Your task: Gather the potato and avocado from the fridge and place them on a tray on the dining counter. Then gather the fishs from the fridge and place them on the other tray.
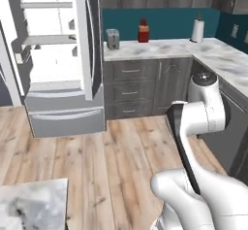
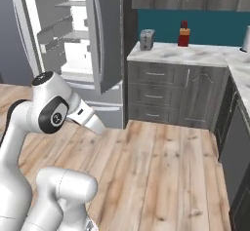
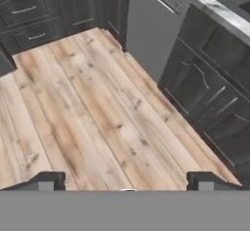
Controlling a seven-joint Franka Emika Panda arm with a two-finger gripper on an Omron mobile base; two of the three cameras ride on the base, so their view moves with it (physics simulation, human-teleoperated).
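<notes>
Across the left base view, the fridge stands open at the far left, a small dark thing on its middle white shelf; no potato, avocado or fish can be picked out at this range. A marbled corner of the dining counter shows at the lower left. The arm is folded at the right, well apart from the fridge.

From the right base view, the fridge shows door bins and shelves, their contents too small to tell.

Down the hand view, the gripper points at bare wood floor beside dark cabinets, its tips wide apart and holding nothing.

Judging by kind, the avocado would be firm, rounded and somewhat slick, best pinched across its middle; the fish, thin and slippery, across the body.
</notes>
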